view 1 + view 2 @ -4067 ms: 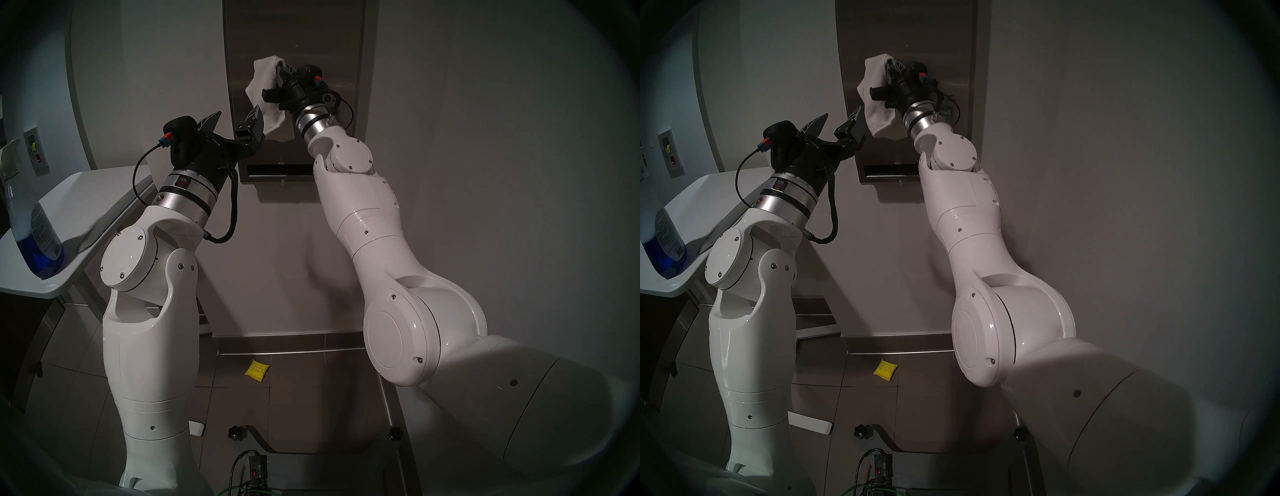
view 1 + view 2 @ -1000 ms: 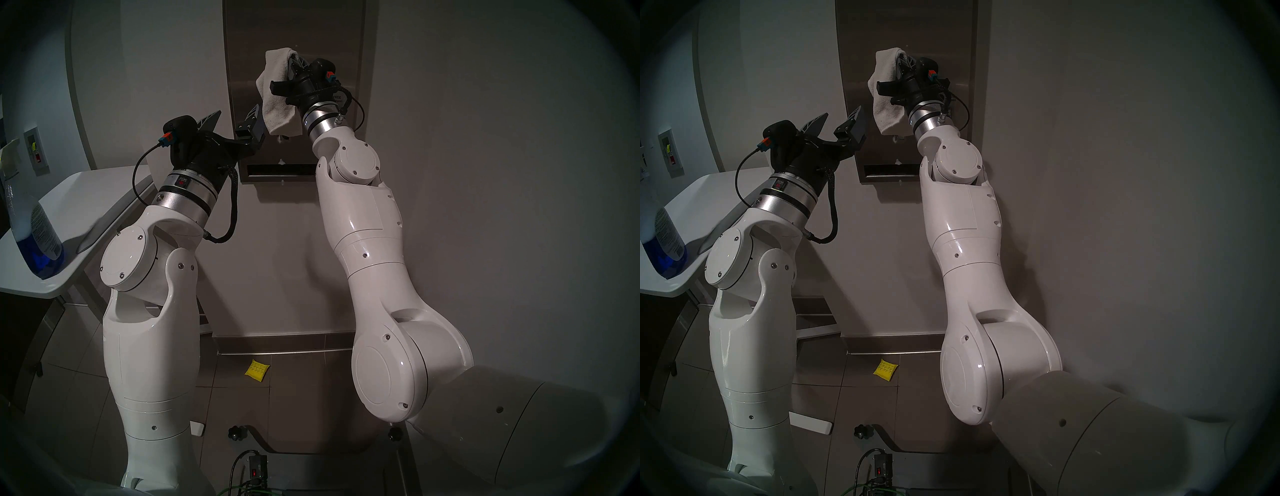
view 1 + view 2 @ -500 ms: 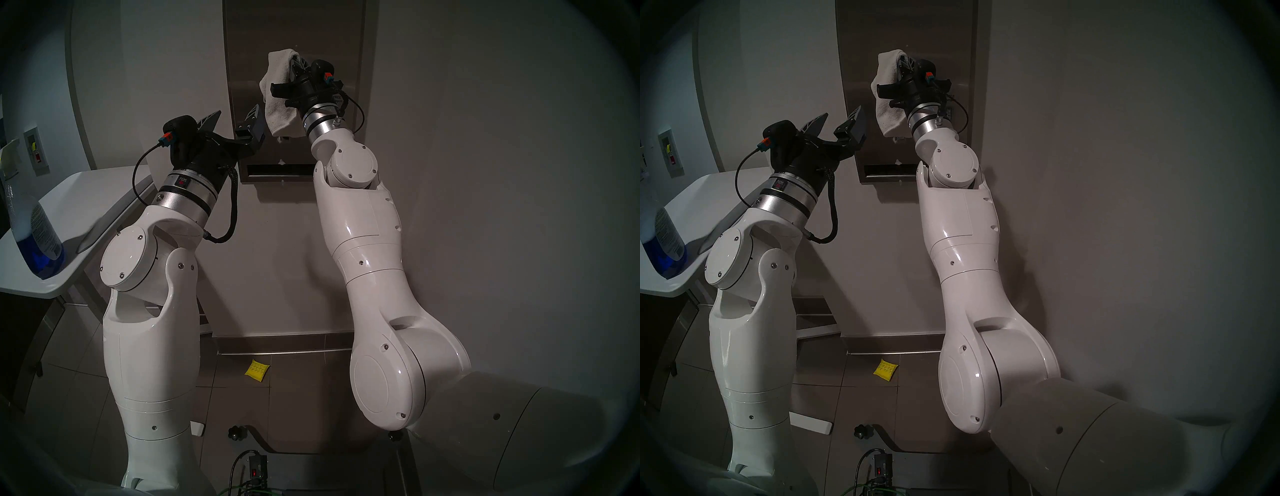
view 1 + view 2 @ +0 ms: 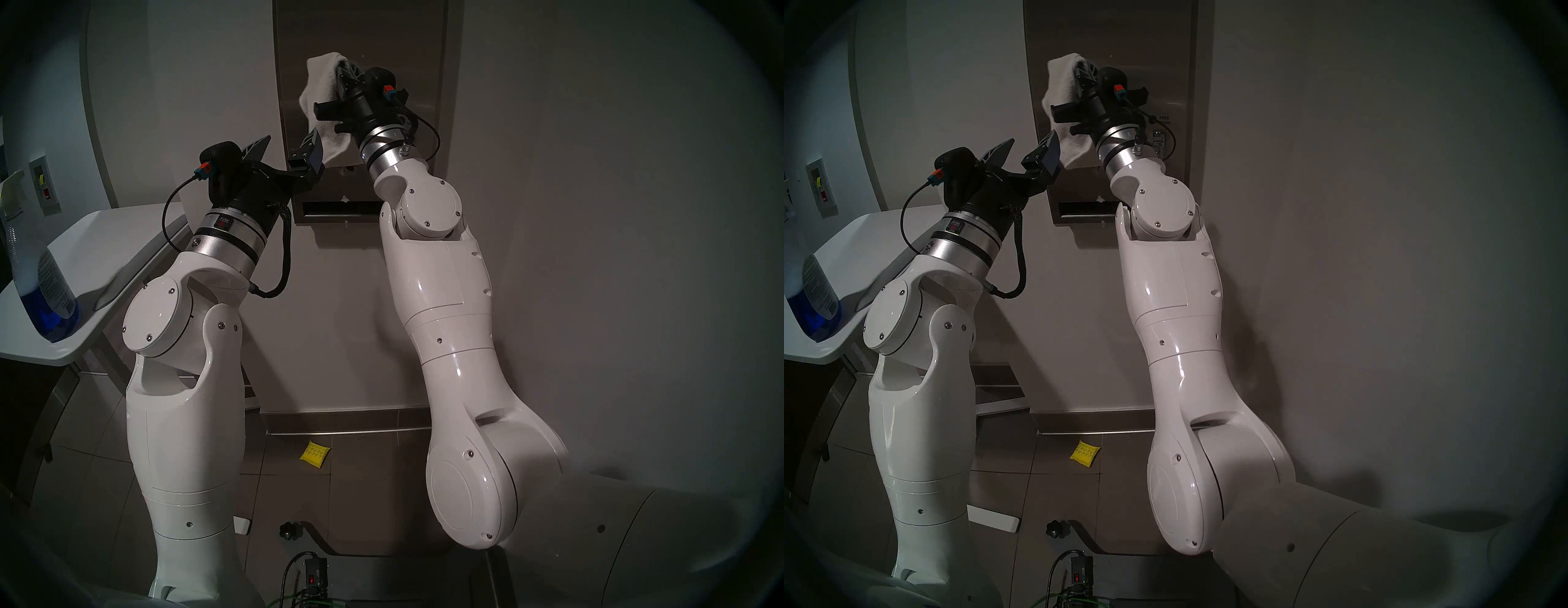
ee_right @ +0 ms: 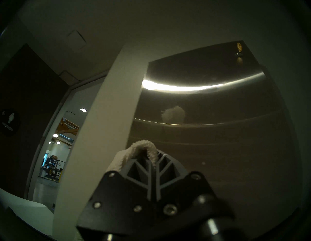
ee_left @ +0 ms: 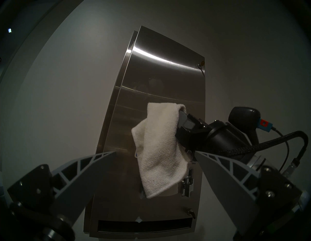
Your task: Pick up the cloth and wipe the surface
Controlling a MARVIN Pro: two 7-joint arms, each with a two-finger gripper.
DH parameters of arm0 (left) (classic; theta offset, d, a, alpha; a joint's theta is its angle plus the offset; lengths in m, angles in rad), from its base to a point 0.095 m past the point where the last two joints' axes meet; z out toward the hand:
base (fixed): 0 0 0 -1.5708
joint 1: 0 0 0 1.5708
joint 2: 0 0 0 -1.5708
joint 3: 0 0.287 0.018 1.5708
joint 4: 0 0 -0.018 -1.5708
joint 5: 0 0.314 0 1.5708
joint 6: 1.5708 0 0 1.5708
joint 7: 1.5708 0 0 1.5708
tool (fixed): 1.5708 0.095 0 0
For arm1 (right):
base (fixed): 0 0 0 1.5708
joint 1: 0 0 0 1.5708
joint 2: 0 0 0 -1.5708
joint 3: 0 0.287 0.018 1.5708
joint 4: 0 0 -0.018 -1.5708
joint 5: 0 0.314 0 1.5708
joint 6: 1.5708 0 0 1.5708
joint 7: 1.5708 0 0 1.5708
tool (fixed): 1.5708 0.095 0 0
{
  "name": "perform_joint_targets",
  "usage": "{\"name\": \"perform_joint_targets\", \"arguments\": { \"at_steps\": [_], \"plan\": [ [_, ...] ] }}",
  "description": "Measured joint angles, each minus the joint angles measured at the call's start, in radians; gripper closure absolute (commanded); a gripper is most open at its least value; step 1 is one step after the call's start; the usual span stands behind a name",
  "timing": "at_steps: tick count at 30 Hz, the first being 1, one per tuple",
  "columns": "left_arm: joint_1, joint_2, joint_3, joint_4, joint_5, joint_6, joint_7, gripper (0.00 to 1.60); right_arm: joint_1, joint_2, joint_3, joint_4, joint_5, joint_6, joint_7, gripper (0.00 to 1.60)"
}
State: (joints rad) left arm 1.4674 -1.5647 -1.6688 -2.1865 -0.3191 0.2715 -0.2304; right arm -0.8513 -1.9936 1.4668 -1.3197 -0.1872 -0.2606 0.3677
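Observation:
The off-white cloth (image 4: 324, 99) hangs bunched against the brushed steel dispenser front (image 4: 418, 51), at its left half. My right gripper (image 4: 340, 64) is shut on the cloth's top fold and presses it toward the steel. The left wrist view shows the cloth (image 6: 159, 151) covering most of the label, above a chrome lever (image 6: 186, 183) and the dark slot (image 6: 143, 225). In the right wrist view the shut gripper (image 5: 154, 161) pinches the cloth (image 5: 143, 147) in front of the dispenser (image 5: 218, 134). My left gripper (image 4: 288, 142) is open and empty, just below and left of the cloth.
A white counter (image 4: 110, 237) at the left carries a spray bottle of blue liquid (image 4: 46, 293). A small yellow quilted pad (image 4: 315, 453) lies on the tiled floor below. The plain wall runs on both sides of the dispenser.
In the last half second my right gripper has slid the cloth left and slightly up across the dispenser front. Before that it had moved right. The left arm has not moved.

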Motion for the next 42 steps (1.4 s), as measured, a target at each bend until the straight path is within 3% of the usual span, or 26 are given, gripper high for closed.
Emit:
{"name": "perform_joint_targets", "arguments": {
  "at_steps": [11,23,32,42],
  "plan": [
    [0.001,-0.001,-0.003,0.001,0.002,0.001,-0.001,0.00,-0.091,0.024,-0.073,-0.134,0.079,0.052,0.111,1.60],
    [0.003,-0.003,-0.005,0.002,0.005,0.003,0.000,0.00,-0.160,0.090,-0.162,-0.276,0.158,0.109,0.167,1.60],
    [0.001,-0.004,0.003,0.000,0.005,0.003,-0.002,0.00,-0.183,0.116,-0.199,-0.378,0.183,0.190,0.174,1.60],
    [0.000,-0.007,0.002,-0.001,0.003,0.002,-0.004,0.00,-0.237,0.164,-0.242,-0.469,0.207,0.279,0.129,1.60]
  ]
}}
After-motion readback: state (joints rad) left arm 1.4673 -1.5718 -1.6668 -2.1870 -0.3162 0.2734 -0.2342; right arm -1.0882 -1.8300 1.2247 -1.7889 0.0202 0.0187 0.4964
